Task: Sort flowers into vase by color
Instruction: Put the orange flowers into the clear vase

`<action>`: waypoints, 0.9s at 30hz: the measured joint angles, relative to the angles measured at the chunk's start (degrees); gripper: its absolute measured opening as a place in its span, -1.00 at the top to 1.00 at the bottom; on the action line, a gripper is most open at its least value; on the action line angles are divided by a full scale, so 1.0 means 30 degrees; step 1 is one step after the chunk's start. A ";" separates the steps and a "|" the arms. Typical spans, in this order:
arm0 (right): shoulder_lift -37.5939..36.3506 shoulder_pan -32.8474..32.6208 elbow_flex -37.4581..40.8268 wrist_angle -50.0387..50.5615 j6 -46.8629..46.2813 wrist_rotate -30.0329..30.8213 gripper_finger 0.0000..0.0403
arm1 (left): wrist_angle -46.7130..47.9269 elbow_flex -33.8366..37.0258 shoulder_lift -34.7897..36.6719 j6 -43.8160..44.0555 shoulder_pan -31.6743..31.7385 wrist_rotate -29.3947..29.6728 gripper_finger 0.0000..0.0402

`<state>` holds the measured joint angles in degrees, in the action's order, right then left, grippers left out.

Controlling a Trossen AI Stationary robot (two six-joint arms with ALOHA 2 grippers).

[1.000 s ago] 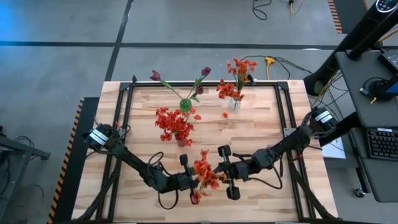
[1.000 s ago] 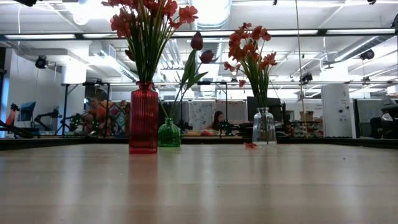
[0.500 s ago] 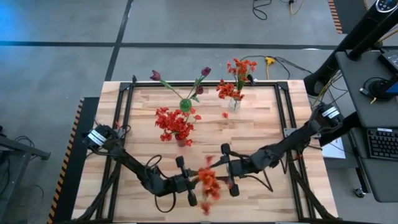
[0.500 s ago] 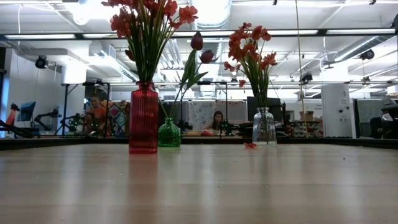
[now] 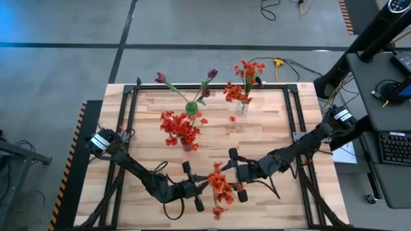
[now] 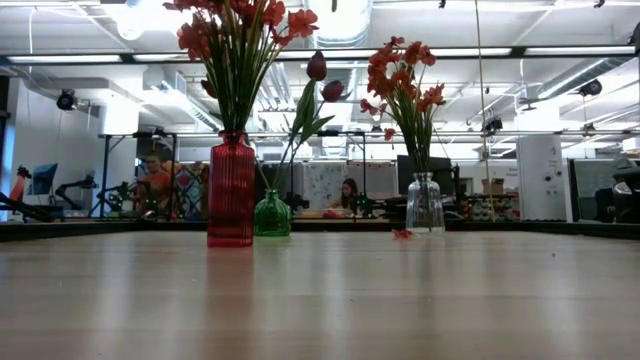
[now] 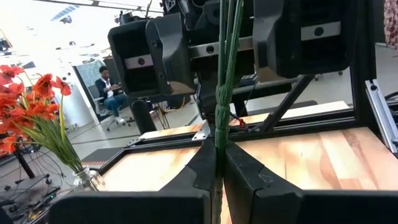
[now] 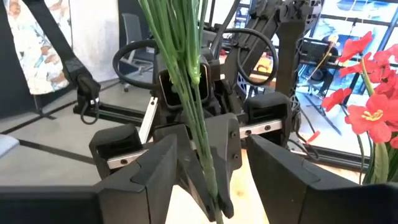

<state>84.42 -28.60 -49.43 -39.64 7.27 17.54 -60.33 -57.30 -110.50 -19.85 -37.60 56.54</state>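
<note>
The left pincer (image 5: pixel 200 190) grips the orange-red flower stem (image 5: pixel 219 186) over the near table (image 5: pixel 276 128) edge, apparently for a handover, while the right pincer (image 5: pixel 236 176), released, stands spread beside it.

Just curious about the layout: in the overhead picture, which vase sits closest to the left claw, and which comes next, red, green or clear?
From the left gripper, holding a flower stem:
1. Red vase, mid-table.
2. Green vase, behind the red one.
3. Clear vase, far side, a little right of the middle.
</note>
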 joint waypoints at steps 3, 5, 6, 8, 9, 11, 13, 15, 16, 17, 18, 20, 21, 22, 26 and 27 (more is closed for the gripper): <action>0.0000 0.0000 -0.0007 -0.0084 0.0007 -0.0007 0.09 | 0.0193 0.0000 0.0000 0.0063 0.0049 0.0019 1.00; 0.0000 0.0000 -0.0007 -0.0251 0.0022 -0.0007 0.10 | 0.0517 0.0000 0.0000 0.0374 0.0134 0.0018 1.00; 0.0000 0.0000 -0.0007 -0.0414 0.0039 -0.0007 0.09 | 0.0640 0.0000 0.0000 0.0495 0.0183 0.0013 1.00; -0.0003 0.0011 -0.0018 -0.0582 0.0105 0.0008 0.09 | 0.0759 0.0000 0.0000 0.0679 0.0238 0.0012 1.00; 0.0000 0.0041 -0.0022 -0.0579 0.0109 0.0008 0.09 | 0.0766 0.0000 0.0000 0.0711 0.0248 0.0012 1.00; -0.0002 0.0041 -0.0022 -0.0524 0.0184 0.0010 0.11 | 0.0796 0.0000 0.0001 0.0724 0.0245 0.0009 1.00; -0.0007 0.0037 -0.0022 -0.0565 0.0395 0.0015 0.14 | 0.0808 0.0000 0.0000 0.0733 0.0226 0.0005 1.00; -0.0006 0.0037 -0.0022 -0.0590 0.0485 0.0015 0.19 | 0.0881 0.0000 0.0003 0.0746 0.0219 -0.0003 1.00; -0.0001 0.0038 -0.0022 -0.0589 0.0532 0.0015 0.22 | 0.0946 0.0000 0.0007 0.0792 0.0219 -0.0003 1.00; -0.0005 0.0041 -0.0022 -0.0596 0.0568 0.0015 0.25 | 0.0988 0.0000 0.0000 0.0806 0.0226 -0.0003 1.00; -0.0007 0.0040 -0.0022 -0.0608 0.0580 0.0015 0.29 | 0.0988 0.0000 0.0000 0.0806 0.0226 -0.0003 0.99; -0.0007 0.0036 -0.0022 -0.0609 0.0585 0.0015 0.38 | 0.0988 0.0003 0.0000 0.0806 0.0226 -0.0003 0.99; -0.0007 0.0036 -0.0022 -0.0596 0.0602 0.0015 0.42 | 0.0988 0.0000 0.0005 0.0809 0.0226 0.0002 0.99; -0.0007 0.0036 -0.0022 -0.0596 0.0643 0.0008 0.46 | 0.0988 0.0007 0.0004 0.0810 0.0226 -0.0003 0.99; -0.0007 0.0043 -0.0022 -0.0542 0.0933 -0.0507 0.62 | 0.0996 0.0007 0.0000 0.0813 0.0226 -0.0003 0.98; -0.0007 0.0036 -0.0022 -0.0538 0.0933 -0.0577 0.66 | 0.0996 0.0007 0.0000 0.0806 0.0226 -0.0003 0.98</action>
<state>84.40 -28.49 -49.50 -41.25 10.07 15.81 -57.34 -57.28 -110.50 -17.43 -36.93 56.53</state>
